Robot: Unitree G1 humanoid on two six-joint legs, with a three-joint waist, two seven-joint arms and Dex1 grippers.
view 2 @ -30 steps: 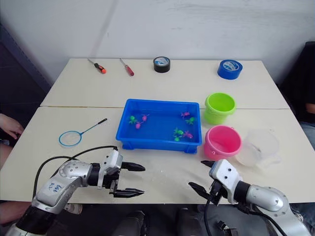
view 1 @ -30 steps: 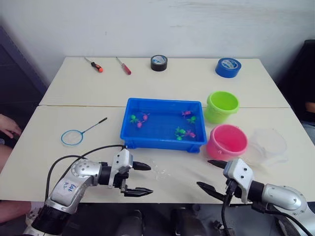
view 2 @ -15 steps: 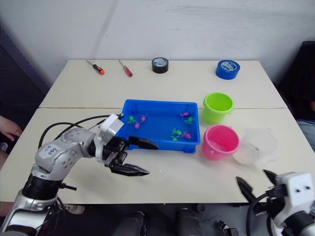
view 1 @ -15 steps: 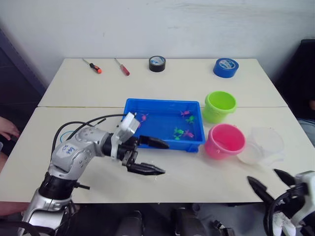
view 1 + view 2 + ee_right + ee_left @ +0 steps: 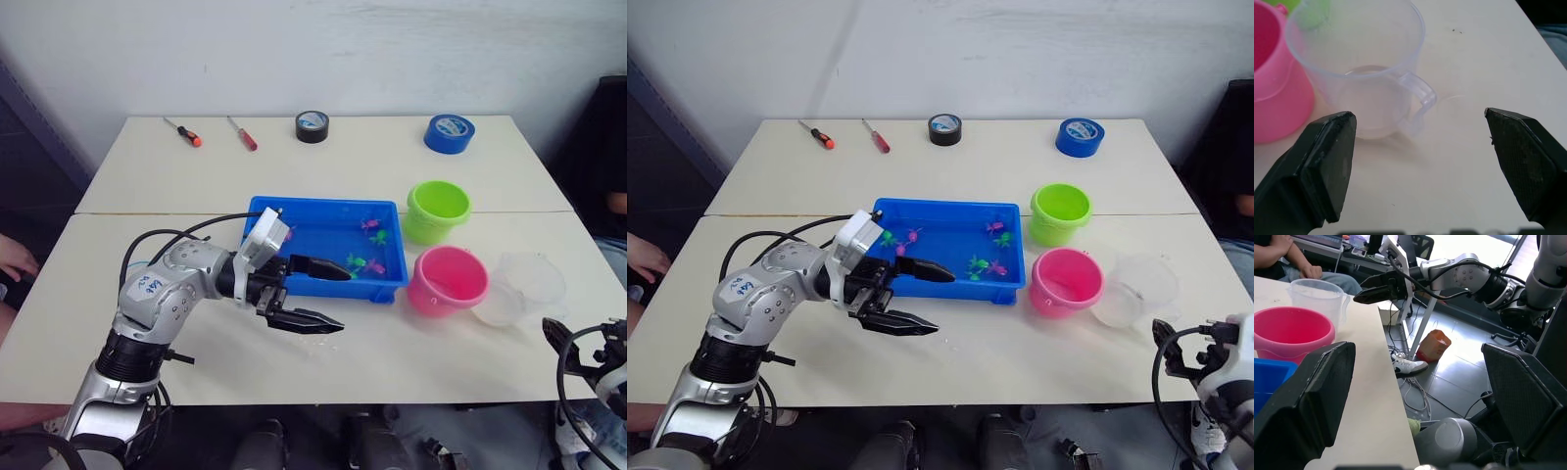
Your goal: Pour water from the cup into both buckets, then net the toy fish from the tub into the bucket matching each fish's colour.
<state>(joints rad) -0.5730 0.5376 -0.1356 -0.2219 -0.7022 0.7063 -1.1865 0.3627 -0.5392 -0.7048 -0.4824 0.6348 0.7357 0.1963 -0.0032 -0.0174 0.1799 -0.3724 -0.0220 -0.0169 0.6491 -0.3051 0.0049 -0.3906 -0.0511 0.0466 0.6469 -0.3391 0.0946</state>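
Fish (image 5: 360,262), pink and green, all float in the blue tub (image 5: 324,287) at the middle of the desk (image 5: 392,157), so you have netted none yet. Start at the left: the net is not something you can make out now, since the left arm covers the left part of the desk. Your left gripper (image 5: 328,294) hangs high in front of the tub with its fingers wide apart and empty, pointing toward the right side. Behind it, near the far edge, lie two screwdrivers (image 5: 186,131), a black tape roll (image 5: 313,125) and a blue tape roll (image 5: 451,133). Right of the tub stand the green bucket (image 5: 438,211) and, nearer the front, the pink bucket (image 5: 450,281), just beside each other. The cup (image 5: 1362,78) stands upright on the desk close to the pink bucket's right, handle toward the right wrist camera, with what looks like a little water at the bottom. Your right gripper (image 5: 1420,164) faces that cup, fingers spread wide and holding nothing. Whether the buckets already hold water you cannot tell. My reading: pouring is either pending or just finished, and all the netting remains.
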